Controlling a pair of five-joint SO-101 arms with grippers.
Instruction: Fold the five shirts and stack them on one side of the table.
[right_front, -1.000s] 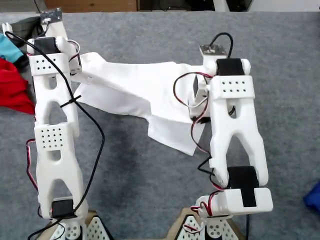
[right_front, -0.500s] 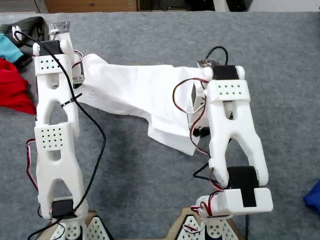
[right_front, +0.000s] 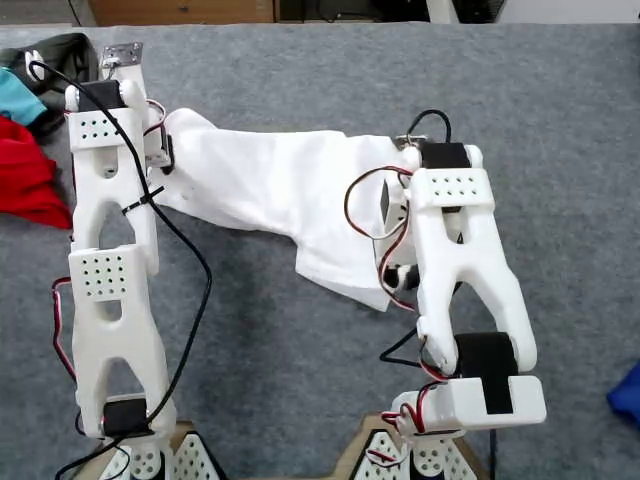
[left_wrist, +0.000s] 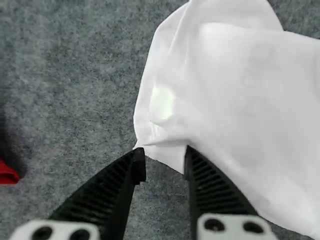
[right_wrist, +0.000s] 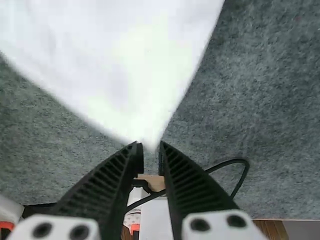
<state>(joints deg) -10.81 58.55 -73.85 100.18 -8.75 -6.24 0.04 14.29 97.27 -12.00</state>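
A white shirt (right_front: 280, 180) lies crumpled across the middle of the grey table, stretched between the two arms. My left gripper (right_front: 165, 150) is at its left end. In the left wrist view my left gripper (left_wrist: 164, 159) stands open, with the edge of the shirt (left_wrist: 235, 85) lying between its black fingertips. My right gripper (right_wrist: 151, 149) is slightly open at a corner of the white shirt (right_wrist: 115, 60), which fans out from the narrow gap. The right arm (right_front: 455, 190) hangs over the shirt's right end and hides that gripper from above.
A red shirt (right_front: 25, 180), a teal one (right_front: 15, 95) and a dark one (right_front: 55, 50) are piled at the far left edge. Something blue (right_front: 628, 392) shows at the right edge. A black cable (right_wrist: 225, 167) trails beside the right gripper.
The right arm has drawn back toward the near side with the shirt's corner. The left arm shifted slightly nearer, and the shirt's left end has settled onto the table.
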